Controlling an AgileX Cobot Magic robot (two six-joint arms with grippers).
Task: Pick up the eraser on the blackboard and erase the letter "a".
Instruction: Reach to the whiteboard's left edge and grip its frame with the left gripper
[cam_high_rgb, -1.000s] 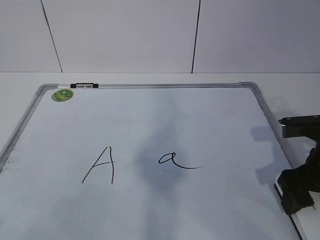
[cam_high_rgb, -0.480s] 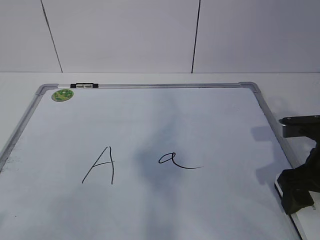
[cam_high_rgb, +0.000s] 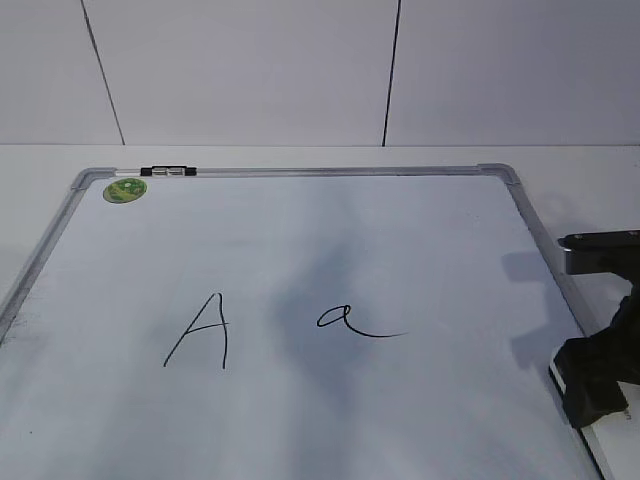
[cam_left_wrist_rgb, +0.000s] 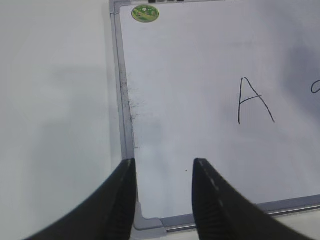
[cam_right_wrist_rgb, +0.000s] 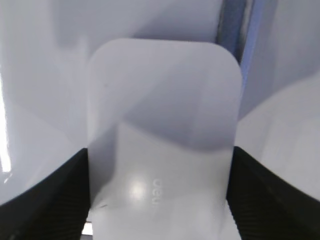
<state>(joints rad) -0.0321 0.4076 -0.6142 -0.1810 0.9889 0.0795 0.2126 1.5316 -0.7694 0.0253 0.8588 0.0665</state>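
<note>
— Fingers on the right hand: what do they show?

— Its two dark fingers are on either side of the eraser, so that hand is only starting to close on the white block. Small grey lettering shows on the top face, close to the wrist.

— Where does that put the eraser?

— Between the fingers, low over the blackboard at its right edge. Past the block's far end, in the right wrist view, a strip of grey frame runs away from the hand. From the exterior view the right hand is at the lower right, and a broad part of the eraser's white top shows below it.

— And the letter "a"?

— Well to the left of the right hand, whole and unsmudged, its tail reaching rightward. A capital A stands further left again.

— The other hand?

— Left hand is released, fingers apart with nothing between them, hovering above the board's near-left corner, partly over the tabletop. Ahead of it, at the far corner, lies a round green sticker.
</note>
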